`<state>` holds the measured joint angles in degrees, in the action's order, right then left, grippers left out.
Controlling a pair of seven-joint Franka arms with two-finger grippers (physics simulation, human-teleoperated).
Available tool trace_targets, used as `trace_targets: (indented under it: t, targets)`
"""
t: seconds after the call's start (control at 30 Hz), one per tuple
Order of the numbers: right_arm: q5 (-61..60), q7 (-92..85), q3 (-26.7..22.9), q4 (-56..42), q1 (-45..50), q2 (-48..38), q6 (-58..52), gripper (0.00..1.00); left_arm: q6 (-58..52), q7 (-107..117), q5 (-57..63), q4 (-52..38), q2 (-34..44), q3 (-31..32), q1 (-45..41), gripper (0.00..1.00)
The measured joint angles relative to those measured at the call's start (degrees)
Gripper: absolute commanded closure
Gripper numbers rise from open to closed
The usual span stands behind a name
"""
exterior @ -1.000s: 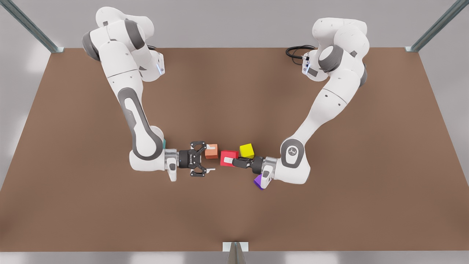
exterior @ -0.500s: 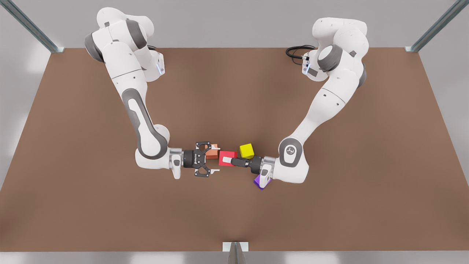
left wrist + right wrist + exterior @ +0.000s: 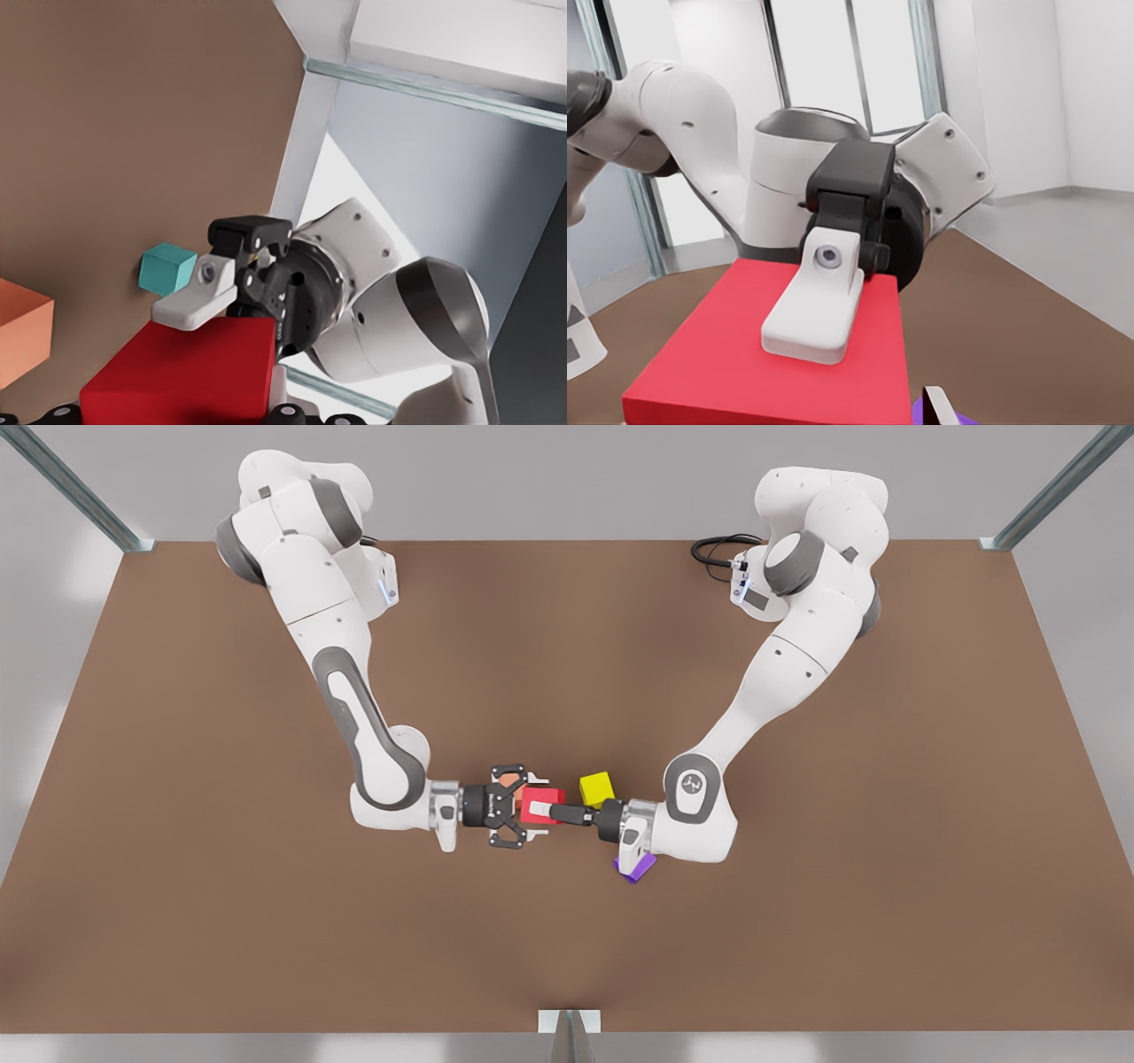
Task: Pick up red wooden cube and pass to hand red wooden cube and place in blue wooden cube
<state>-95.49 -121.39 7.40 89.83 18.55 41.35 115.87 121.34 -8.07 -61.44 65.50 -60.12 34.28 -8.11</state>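
The red wooden cube [image 3: 540, 795] [image 3: 186, 372] [image 3: 726, 372] hangs above the table's middle. My left gripper [image 3: 542, 811], on the arm at the front view's right, is shut on it; one white finger [image 3: 811, 323] lies flat on its top face. My right gripper [image 3: 529, 810] faces it from the front view's left and is open. Its two fingers flank the cube's near end; one finger [image 3: 190, 305] sits close beside a cube face. The blue wooden cube [image 3: 166, 268] rests on the table behind the right gripper.
A salmon-orange cube [image 3: 507, 779] [image 3: 22, 341] lies under the right gripper's linkage. A yellow cube [image 3: 596, 789] sits just behind the left gripper, and a purple cube [image 3: 636, 866] is under its wrist. Bare brown table [image 3: 266, 912] spreads all around.
My right gripper has moved toward the front view's right, still open, until its fingers flank the red cube. The left gripper has shifted slightly toward it with the cube.
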Motion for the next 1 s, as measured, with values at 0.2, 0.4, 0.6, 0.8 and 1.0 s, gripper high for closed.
trace_targets:
  t: [0.2, 0.4, 0.6, 0.8, 1.0]
  targets:
    - [-0.1, -1.0, 0.2, -0.2, 0.0, 0.4, 0.5, 0.48, 0.5, -0.2, 0.0, 0.0, 0.0, 0.0, -0.1, 0.26]
    - [0.1, -1.7, 0.2, -0.2, -0.3, 0.3, 0.6, 0.48, 0.4, -1.1, 0.1, 0.0, 0.6, -0.1, 0.3, 0.00]
    - [12.7, -1.1, -0.3, -0.2, -11.0, -4.1, -3.3, 0.47, -6.3, 0.8, 10.9, 0.4, 4.5, 0.0, 13.2, 0.00]
    - [55.4, 5.1, -2.7, 0.4, -20.0, -12.7, -10.3, 0.47, -27.8, 3.7, 44.6, -0.1, 23.0, 1.4, 25.7, 0.00]
    - [79.0, 15.9, -3.1, 8.0, -16.0, -18.4, -8.1, 0.47, -35.6, 5.7, 63.1, 15.8, 47.0, -27.3, 1.4, 0.00]
